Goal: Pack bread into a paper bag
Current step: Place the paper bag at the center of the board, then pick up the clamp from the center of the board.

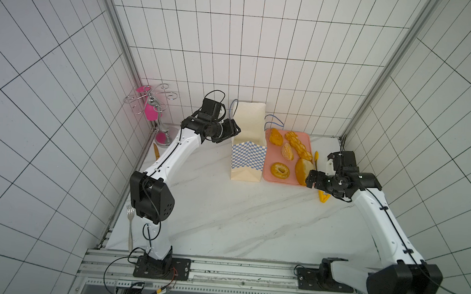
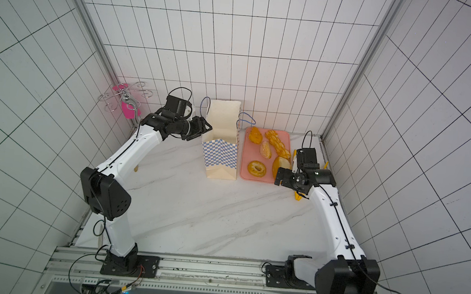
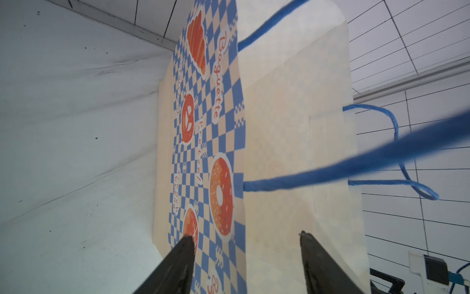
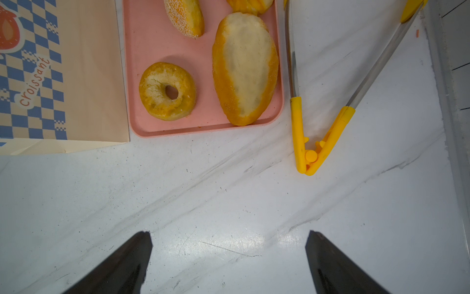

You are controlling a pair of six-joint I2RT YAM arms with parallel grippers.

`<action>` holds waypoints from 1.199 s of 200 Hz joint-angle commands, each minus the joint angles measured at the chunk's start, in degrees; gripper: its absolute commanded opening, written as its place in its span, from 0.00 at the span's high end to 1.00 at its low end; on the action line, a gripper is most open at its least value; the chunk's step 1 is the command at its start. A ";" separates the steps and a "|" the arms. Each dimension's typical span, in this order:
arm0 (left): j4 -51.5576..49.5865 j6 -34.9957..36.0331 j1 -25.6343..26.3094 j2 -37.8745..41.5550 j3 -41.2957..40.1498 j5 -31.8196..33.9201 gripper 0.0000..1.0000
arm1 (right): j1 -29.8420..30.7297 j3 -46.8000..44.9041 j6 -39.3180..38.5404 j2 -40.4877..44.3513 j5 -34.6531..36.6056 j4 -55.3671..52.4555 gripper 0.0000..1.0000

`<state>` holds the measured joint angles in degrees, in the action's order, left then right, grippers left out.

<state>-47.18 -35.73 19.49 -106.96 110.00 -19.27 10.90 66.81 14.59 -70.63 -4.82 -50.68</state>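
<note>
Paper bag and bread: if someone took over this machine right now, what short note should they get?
Left hand: open, jaws either side of the rim of the tall cream paper bag with a blue checkered band, not clamping it.
Right hand: open, empty, over bare table near the flat pink tray.
Bread: five golden-orange bread pieces lie on the tray, beside the bag.
Done: bag stands upright and open; no bread seen inside, though its bottom is hidden.
To do: move all five pieces into the bag.
</note>
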 commanded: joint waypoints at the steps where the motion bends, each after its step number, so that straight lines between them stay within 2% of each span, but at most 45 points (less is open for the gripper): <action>1: 1.37 0.23 -0.06 1.95 -0.72 0.06 0.20 | 0.36 -2.03 -0.26 1.09 0.86 -0.88 0.01; 5: 1.39 0.22 -0.05 2.20 -0.78 0.19 0.04 | 0.38 -1.99 -0.26 1.11 0.94 -0.87 0.01; 9: 1.43 0.23 -0.05 2.42 -0.95 0.36 0.01 | 0.38 -2.03 -0.26 1.14 0.95 -0.86 0.01; 53: 1.01 1.34 -0.04 9.15 -4.33 3.84 0.01 | 0.37 -1.94 0.06 1.33 0.26 -0.30 0.01; 93: 4.56 5.98 -0.06 20.90 -14.98 7.01 0.01 | 0.42 -1.61 0.88 3.34 2.86 1.26 0.01; 120: 9.51 11.76 0.70 30.99 -23.18 13.94 0.01 | 0.41 0.98 2.86 2.13 4.44 1.44 0.01; 133: 13.71 10.63 0.60 36.46 -28.47 17.81 0.01 | 0.36 3.46 3.16 0.33 4.96 -0.42 0.01; 143: 15.76 9.27 -0.39 39.71 -30.90 16.95 0.01 | 0.44 4.93 3.49 -0.77 6.53 -1.93 0.01; 156: 13.88 8.23 -0.75 42.00 -31.30 18.53 0.01 | 0.60 5.84 5.69 -1.39 11.73 -3.38 0.01; 164: 11.45 10.16 -0.72 42.32 -30.12 17.79 0.01 | 0.62 6.58 7.02 -1.44 14.86 -4.85 0.01; 178: 8.03 12.01 0.31 42.12 -28.51 21.09 0.01 | 0.62 7.41 6.88 -0.62 16.87 -5.62 0.01; 199: 5.55 9.30 0.45 41.92 -28.20 23.95 0.01 | 0.67 9.46 6.25 1.33 21.11 -7.92 0.01; 208: 5.75 8.27 0.30 42.08 -28.77 22.77 0.01 | 0.62 8.83 4.97 3.40 21.60 -7.05 0.01; 226: 6.88 9.44 0.04 41.84 -29.27 15.14 0.01 | 0.38 5.46 5.15 8.81 21.42 -5.27 0.01; 233: 7.29 9.57 0.09 42.06 -29.65 12.94 0.01 | -0.55 4.21 5.49 10.26 18.91 -5.05 0.01; 240: 8.43 9.45 0.03 42.81 -30.72 11.74 0.01 | -2.28 3.30 5.02 11.06 13.50 -4.47 0.01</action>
<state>-39.99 -26.68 19.66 -64.90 80.93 -1.28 10.81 71.85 19.81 -64.42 13.21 -55.11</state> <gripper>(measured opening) 0.989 0.988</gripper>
